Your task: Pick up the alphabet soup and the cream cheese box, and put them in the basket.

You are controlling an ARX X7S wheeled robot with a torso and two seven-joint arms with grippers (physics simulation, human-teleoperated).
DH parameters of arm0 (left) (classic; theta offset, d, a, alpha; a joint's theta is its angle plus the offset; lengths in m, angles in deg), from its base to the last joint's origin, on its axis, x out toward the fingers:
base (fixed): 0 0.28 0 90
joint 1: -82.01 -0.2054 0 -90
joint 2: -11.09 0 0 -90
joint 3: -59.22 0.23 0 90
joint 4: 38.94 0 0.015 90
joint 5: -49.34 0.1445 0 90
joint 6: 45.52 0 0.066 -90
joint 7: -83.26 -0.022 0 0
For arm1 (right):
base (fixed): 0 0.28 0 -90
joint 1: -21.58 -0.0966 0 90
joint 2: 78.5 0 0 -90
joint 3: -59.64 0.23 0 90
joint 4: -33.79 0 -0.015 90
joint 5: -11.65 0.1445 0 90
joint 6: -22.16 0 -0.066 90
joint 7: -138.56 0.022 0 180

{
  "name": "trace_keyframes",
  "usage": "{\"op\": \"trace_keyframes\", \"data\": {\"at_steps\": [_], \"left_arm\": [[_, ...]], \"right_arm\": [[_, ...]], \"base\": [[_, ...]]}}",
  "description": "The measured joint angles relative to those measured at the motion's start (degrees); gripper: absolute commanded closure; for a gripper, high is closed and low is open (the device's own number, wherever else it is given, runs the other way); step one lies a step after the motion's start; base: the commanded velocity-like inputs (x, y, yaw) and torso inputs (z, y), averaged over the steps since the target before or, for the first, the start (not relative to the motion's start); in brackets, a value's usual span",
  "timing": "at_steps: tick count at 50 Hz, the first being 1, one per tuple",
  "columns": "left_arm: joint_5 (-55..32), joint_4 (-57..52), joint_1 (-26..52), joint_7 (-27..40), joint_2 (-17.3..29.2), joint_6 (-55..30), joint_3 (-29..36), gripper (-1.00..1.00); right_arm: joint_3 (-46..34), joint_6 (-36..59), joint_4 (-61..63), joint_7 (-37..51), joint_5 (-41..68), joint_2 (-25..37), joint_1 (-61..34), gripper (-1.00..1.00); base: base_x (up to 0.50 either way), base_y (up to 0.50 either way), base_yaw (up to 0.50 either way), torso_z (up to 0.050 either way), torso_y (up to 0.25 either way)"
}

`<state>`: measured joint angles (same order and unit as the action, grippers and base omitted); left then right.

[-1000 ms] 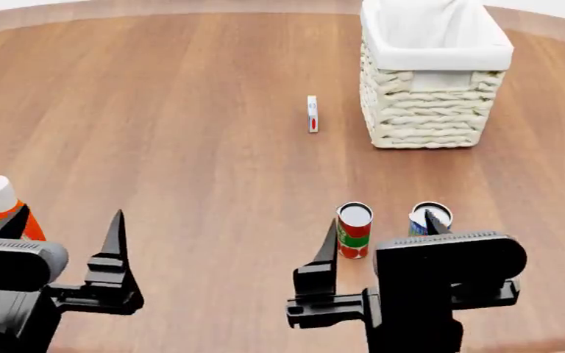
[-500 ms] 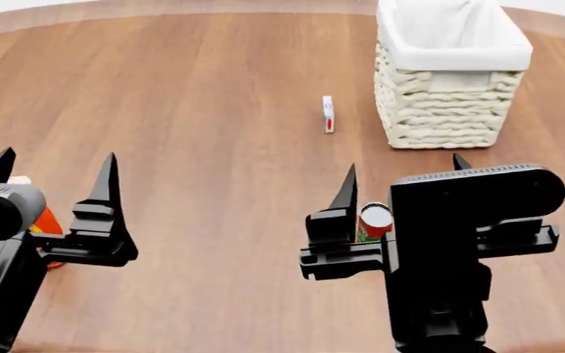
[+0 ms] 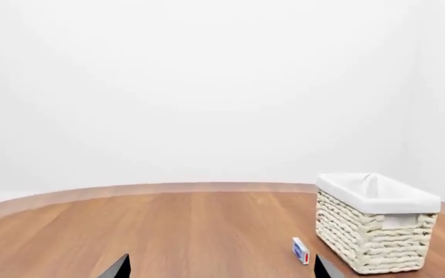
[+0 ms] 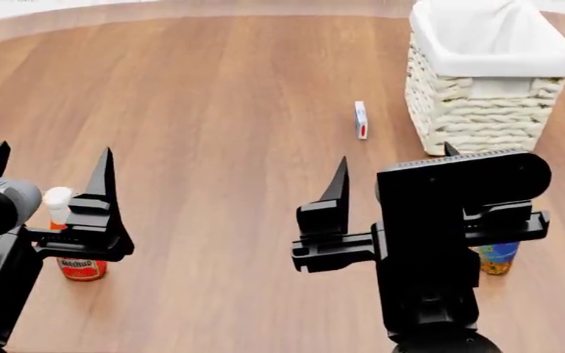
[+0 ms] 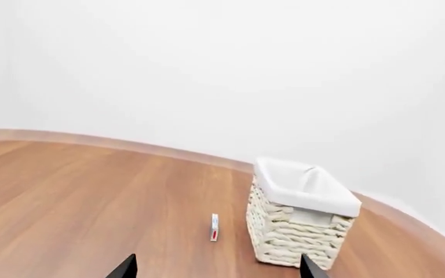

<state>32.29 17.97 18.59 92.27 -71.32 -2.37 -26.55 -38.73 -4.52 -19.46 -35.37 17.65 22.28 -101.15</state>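
Blue-labelled soup stands half hidden behind the right gripper, which, like the left gripper, gapes wide and empty, so lower it squarely over the can; box waits just beside basket.

On the round wooden surface, the cream woven wicker basket stands far right. The thin white cream cheese box stands just left of it. The blue-labelled alphabet soup can sits near right, the orange ketchup bottle near left.
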Motion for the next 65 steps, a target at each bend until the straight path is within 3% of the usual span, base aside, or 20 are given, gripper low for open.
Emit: {"op": "trace_keyframes", "data": {"at_steps": [65], "left_arm": [[-2.9,-0.1,0.5,2.5,2.0,1.0,1.1,-1.00]], "right_arm": [[-0.2,3.1,1.0,0.4,3.0,0.5,-2.2,-1.00]], "base": [[0.50,0.00,0.00,0.000,0.001]]}}
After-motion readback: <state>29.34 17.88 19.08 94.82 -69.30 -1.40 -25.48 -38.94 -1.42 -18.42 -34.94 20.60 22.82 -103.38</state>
